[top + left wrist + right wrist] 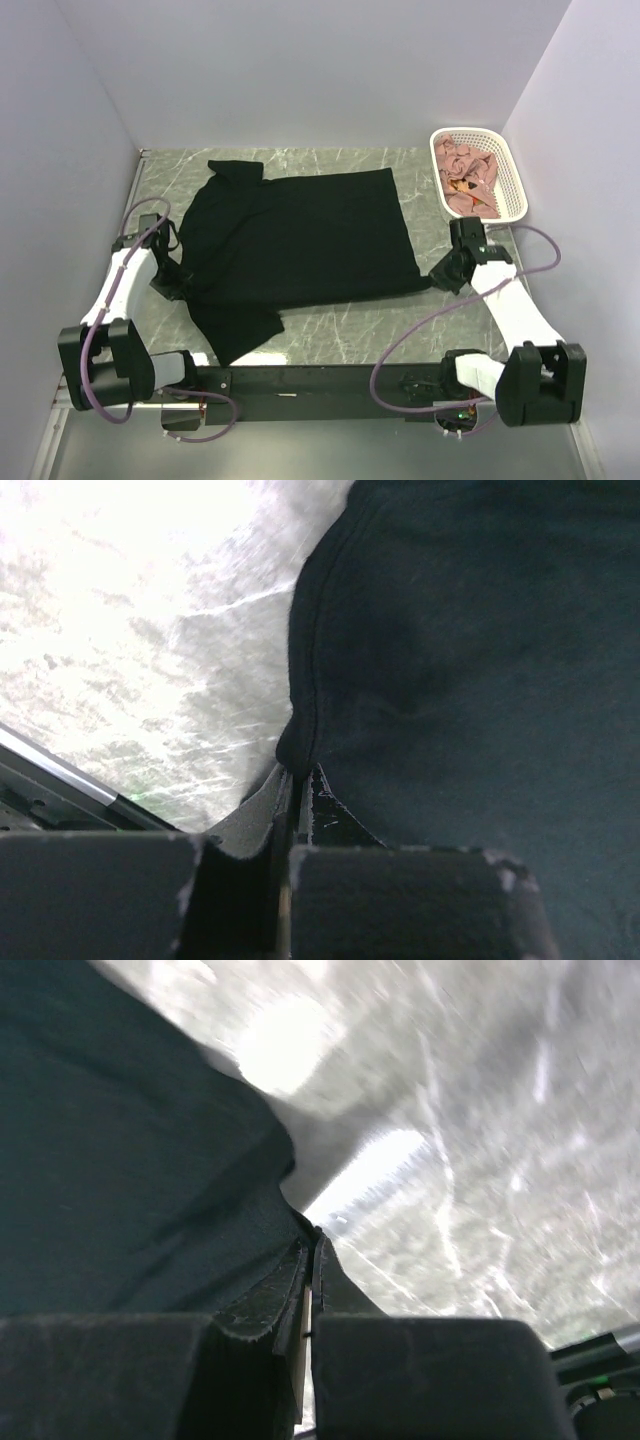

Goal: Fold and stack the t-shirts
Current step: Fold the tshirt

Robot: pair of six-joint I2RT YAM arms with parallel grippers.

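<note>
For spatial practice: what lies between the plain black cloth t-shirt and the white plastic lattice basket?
Only bare grey marbled tabletop, seen in the top view.

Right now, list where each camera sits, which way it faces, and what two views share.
Top external: above and behind the bases, looking down on the table, black t-shirt and basket; the left arm and right arm show.
Left wrist: on the left arm, looking along the left end effector, shut on the shirt's edge; its fingers show.
Right wrist: on the right arm, looking along the right end effector, shut on the shirt's near right corner; its fingers show.
Shared: all three see the black t-shirt and marbled table.
</note>
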